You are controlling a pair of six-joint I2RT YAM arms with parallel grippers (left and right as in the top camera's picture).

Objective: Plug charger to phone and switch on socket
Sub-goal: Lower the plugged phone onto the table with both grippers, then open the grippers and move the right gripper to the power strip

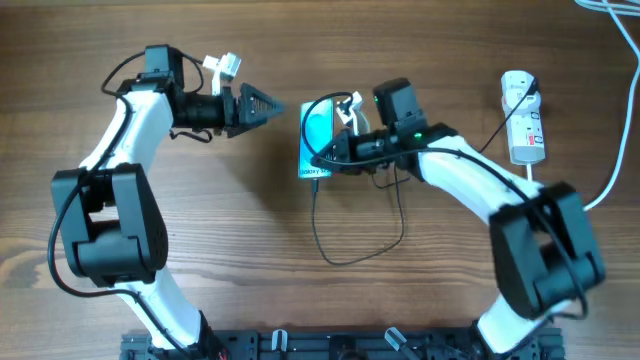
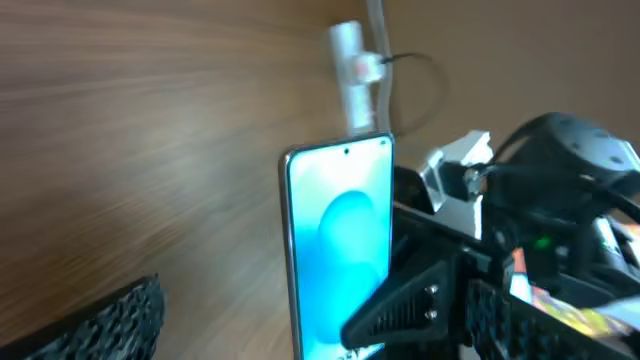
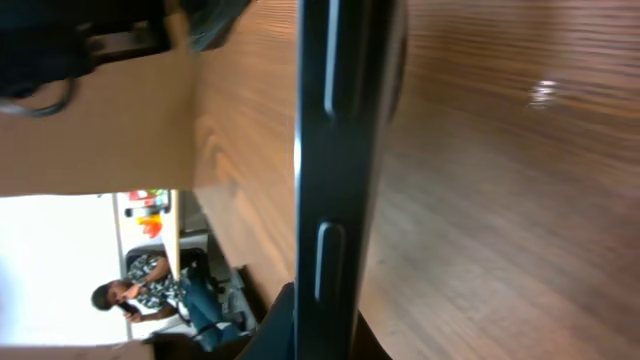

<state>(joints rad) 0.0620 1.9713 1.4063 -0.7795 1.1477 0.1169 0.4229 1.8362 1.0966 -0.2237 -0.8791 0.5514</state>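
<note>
Phone (image 1: 316, 135) sits mid-table, just L of centre-top, raised w/ the cyan screen facing up. The left wrist cam shows its screen lit. The right wrist cam sees only its dark side edge w/ two buttons (image 3: 335, 150), very close up. Right gripper (image 1: 345, 140) is clamped on the phone from its right side, fingers closed against it. Left gripper (image 1: 270, 106) points at the phone from the left, near but not touching. Its fingers (image 2: 110, 325) are spread wide w/ nothing between them. Charger (image 1: 345, 258), a thin black cable, runs from the phone's near end, loops toward the front of the table (image 1: 200, 40) and comes back up under the right arm. Can't tell if the connector tip is seated in the phone. Socket (image 1: 523, 125), a white strip, lies well apart at far right, lengthwise front-to-back; it's blurred behind the phone in the left wrist cam (image 2: 348, 70). A thin black lead meets its far end, and the thick white cord (image 1: 610, 180) leaves its near end and curves off right. Switch position is too small to read.
</note>
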